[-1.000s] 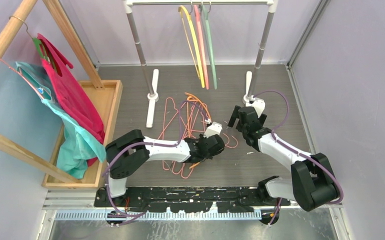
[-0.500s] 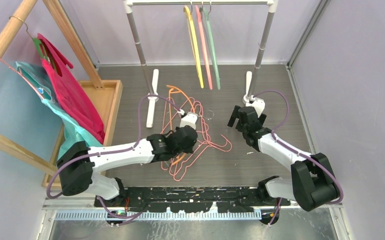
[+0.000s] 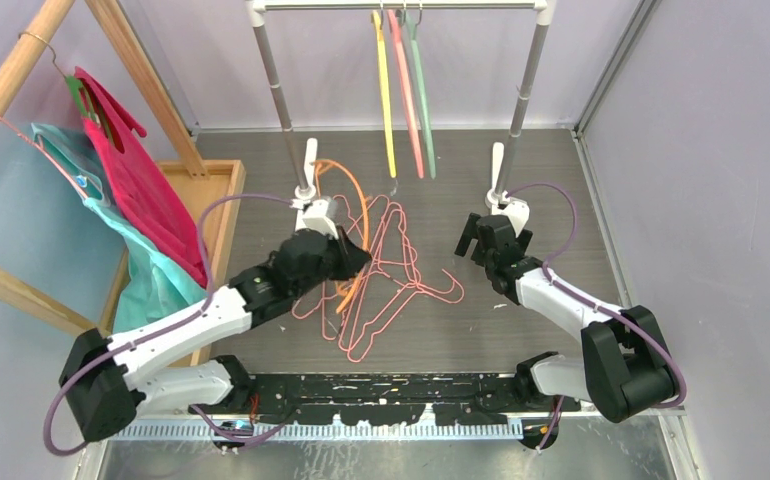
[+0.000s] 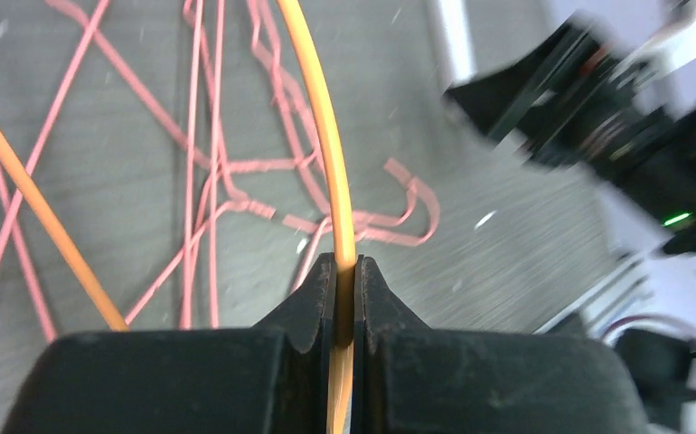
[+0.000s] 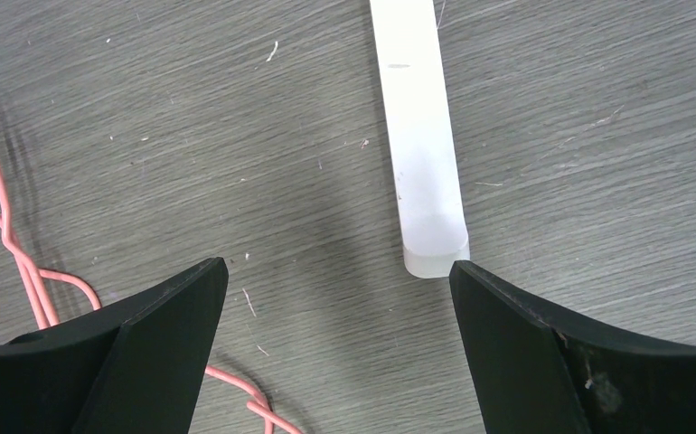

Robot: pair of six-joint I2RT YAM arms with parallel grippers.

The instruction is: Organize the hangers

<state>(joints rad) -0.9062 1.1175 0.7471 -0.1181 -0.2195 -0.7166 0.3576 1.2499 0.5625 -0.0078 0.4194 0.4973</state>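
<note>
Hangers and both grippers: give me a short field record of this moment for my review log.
left gripper: shut on orange hanger, held over the floor pile
right gripper: open, empty, above bare floor near the white rack foot
on rail: yellow hanger, pink hanger, grey-green hanger
on floor: tangled pink wire hangers
not yet hung: orange hanger and the pink wire hangers
</note>
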